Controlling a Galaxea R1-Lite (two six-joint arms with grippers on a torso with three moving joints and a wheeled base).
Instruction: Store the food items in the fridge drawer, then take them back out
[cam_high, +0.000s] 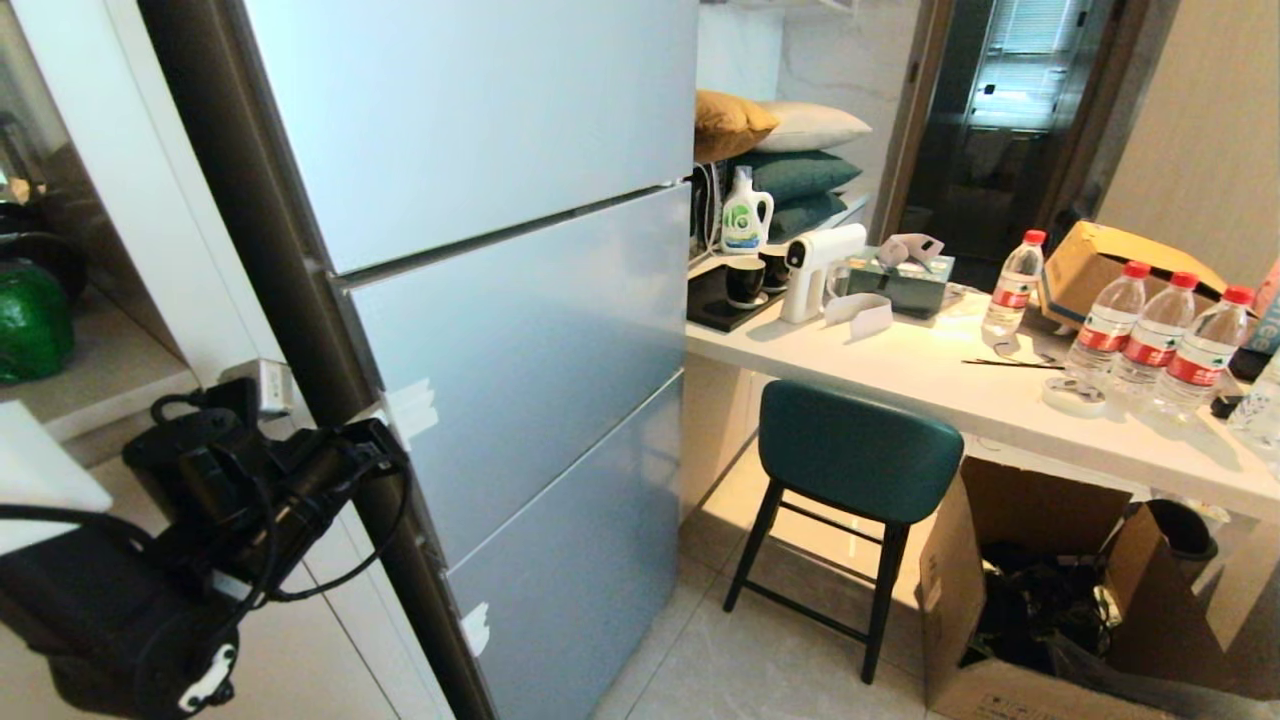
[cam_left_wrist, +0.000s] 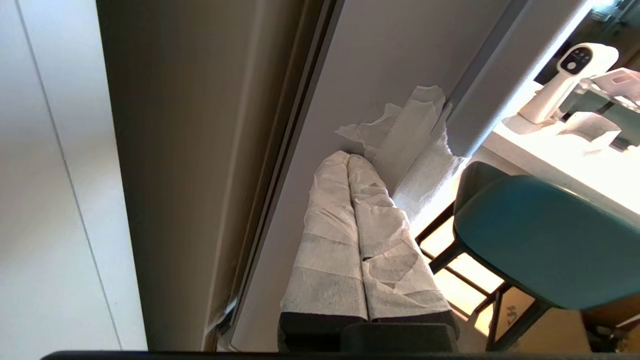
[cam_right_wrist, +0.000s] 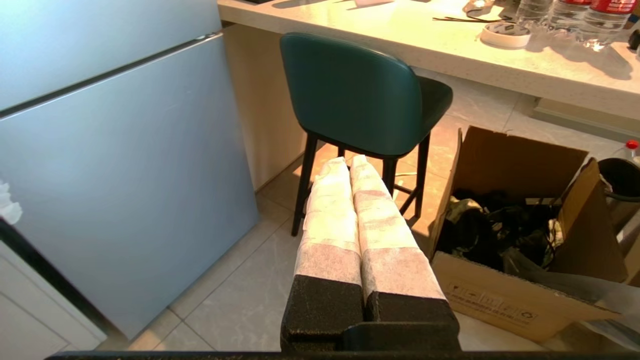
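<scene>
While fridge (cam_high: 520, 330) closed — green stool (cam_high: 858, 455), cardboard box (cam_high: 1010, 600) beside.

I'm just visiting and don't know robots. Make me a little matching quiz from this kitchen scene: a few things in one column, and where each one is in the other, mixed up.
Things
1. left gripper
2. right gripper
3. green stool
4. water bottles
5. cardboard box

Places
A. standing on the white counter
B. on the floor under the counter, flaps open
C. shut, tips at the taped edge of the fridge door
D. shut, held above the floor tiles
E. in front of the counter, right of the fridge

Pairs: 1-C, 2-D, 3-E, 4-A, 5-B
</scene>
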